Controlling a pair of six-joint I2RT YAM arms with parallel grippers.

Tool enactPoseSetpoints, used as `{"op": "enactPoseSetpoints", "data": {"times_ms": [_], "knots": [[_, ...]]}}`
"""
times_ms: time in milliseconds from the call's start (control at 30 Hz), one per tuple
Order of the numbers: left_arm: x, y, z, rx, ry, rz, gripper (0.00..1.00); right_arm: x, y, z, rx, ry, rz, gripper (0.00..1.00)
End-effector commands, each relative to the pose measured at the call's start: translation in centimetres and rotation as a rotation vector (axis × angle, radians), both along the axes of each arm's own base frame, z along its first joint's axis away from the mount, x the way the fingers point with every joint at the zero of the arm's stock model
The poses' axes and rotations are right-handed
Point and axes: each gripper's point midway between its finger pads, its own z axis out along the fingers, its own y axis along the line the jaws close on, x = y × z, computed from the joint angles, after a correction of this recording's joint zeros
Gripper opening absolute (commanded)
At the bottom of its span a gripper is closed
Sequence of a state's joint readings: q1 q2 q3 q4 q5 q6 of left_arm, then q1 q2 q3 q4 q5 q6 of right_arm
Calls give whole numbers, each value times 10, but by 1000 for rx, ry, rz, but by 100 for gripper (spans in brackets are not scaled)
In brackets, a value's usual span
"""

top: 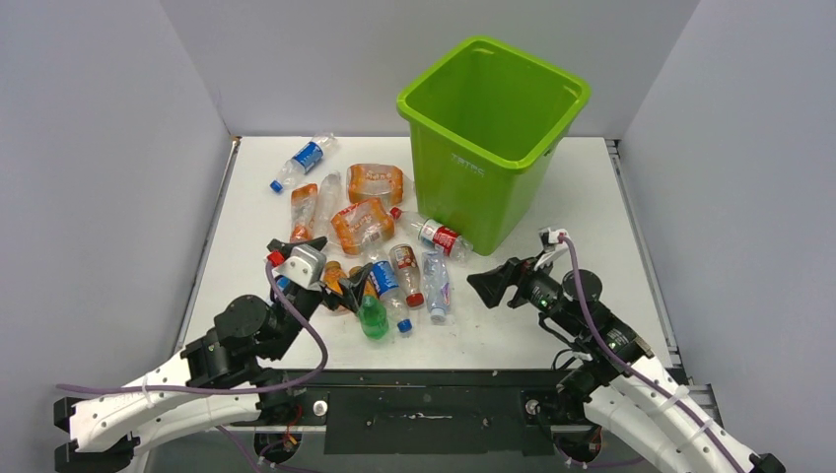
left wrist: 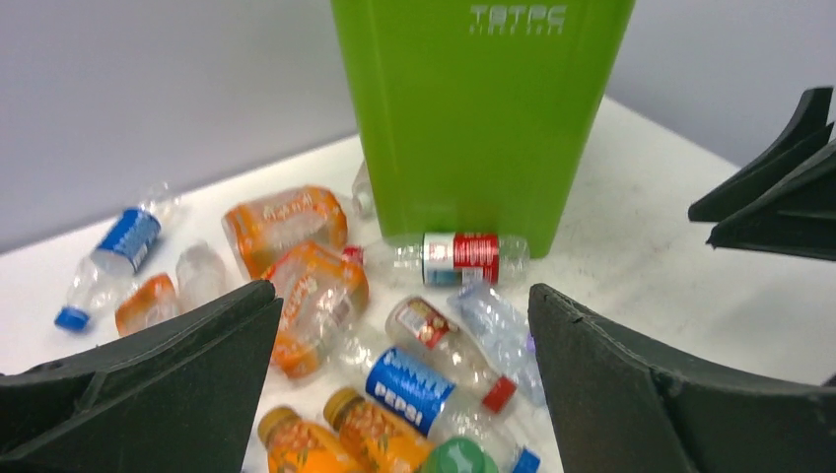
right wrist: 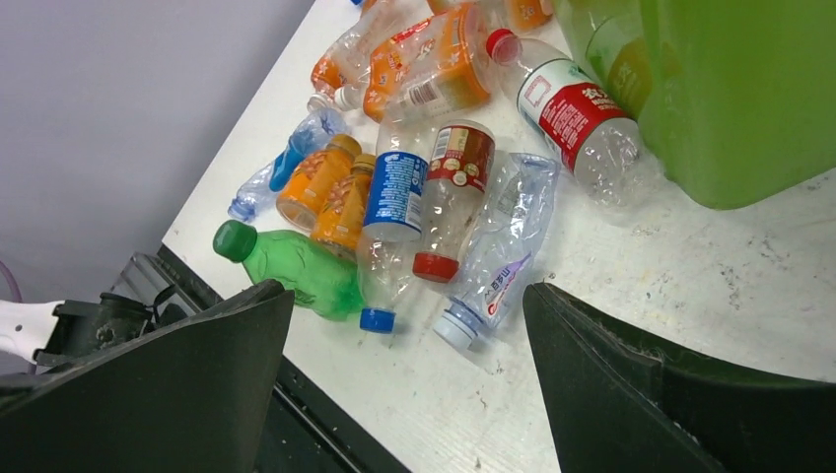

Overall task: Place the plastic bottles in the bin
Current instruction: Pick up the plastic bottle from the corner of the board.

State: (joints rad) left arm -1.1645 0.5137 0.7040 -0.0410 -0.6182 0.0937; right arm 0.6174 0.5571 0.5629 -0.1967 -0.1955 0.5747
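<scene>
- Overall, seen from above, the white table carries everything, with the two arms at its 6 o'clock edge.
- The green bin stands upright at about 1 o'clock from the table's middle, close to the back wall.
- The left gripper hangs at roughly 8 o'clock, jaws spread wide and holding nothing, over the near end of the bottle pile.
- The right gripper sits at about 4 o'clock, also released and empty, pointed toward 9 o'clock at the pile.
- The bottles lie scattered on the table from 6 to 11 o'clock, all outside the bin.
- Two large orange bottles lie side by side at 10 o'clock, just beside the bin.
- A red-label bottle lies on its side touching the bin's foot.
- A blue-label bottle lies apart from the rest at 11 o'clock.
- A Pepsi bottle lies in the pile between smaller orange ones and a crushed clear one.
- The small green bottle lies nearest the 6 o'clock edge.
</scene>
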Motion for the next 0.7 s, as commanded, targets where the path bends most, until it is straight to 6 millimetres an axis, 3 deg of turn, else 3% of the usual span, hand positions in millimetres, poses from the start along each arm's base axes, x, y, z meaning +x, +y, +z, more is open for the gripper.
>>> {"op": "enactPoseSetpoints", "data": {"times_ms": [0, 167, 300, 467, 667], "knots": [[-6, 18, -33, 58, 143, 35, 96, -5, 14, 14, 77, -79, 68, 90], [-16, 16, -62, -37, 369, 51, 96, -9, 26, -32, -38, -11, 104, 90], [-24, -4, -92, -107, 497, 15, 96, -16, 37, -55, -57, 11, 109, 90], [-24, -17, -129, -71, 563, 19, 96, -22, 49, -59, -46, 19, 131, 90], [-21, -21, -159, -58, 591, 48, 99, -25, 47, -52, -61, 1, 118, 90]]}}
